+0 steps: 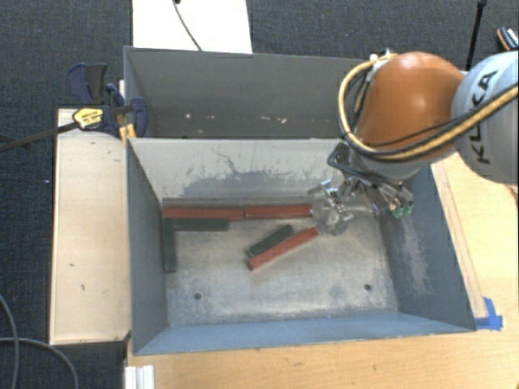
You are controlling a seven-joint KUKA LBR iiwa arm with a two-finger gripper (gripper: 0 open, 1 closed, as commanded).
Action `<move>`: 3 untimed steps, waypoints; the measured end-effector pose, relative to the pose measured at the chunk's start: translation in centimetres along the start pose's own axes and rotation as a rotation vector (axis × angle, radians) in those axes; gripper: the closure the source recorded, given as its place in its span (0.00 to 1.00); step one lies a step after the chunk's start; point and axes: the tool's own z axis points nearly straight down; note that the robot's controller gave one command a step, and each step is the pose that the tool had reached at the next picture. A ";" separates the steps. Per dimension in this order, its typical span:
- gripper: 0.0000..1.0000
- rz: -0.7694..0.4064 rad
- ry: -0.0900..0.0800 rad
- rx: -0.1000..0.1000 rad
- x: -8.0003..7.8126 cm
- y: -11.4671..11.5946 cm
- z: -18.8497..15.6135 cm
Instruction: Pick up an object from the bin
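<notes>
Grey metal bin (pixel 146 241) with a few bars, all flat on its floor: long red-brown bars (pixel 203 212) end to end along the back, dark green bars (pixel 168 250) in an L at the left, and a green bar (pixel 270 238) touching a tilted red bar (pixel 285 248) in the middle. The gripper (pixel 331 215) is low at centre right, at the tilted red bar's upper right end. I cannot tell how wide it is set. Nothing is raised, so the grasp and lift look still to come.

claw (pixel 331 217) at right end of long red bar (pixel 235 212) | tilted red-green pair (pixel 280 245) just in front | green bars (pixel 195 226) by its left end
</notes>
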 end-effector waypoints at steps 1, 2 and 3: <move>0.00 0.000 0.007 -0.003 0.1 0.1 0.5; 0.00 -0.129 0.013 -0.007 -2.3 0.1 14.2; 1.00 -0.127 0.007 -0.004 -2.5 0.1 13.8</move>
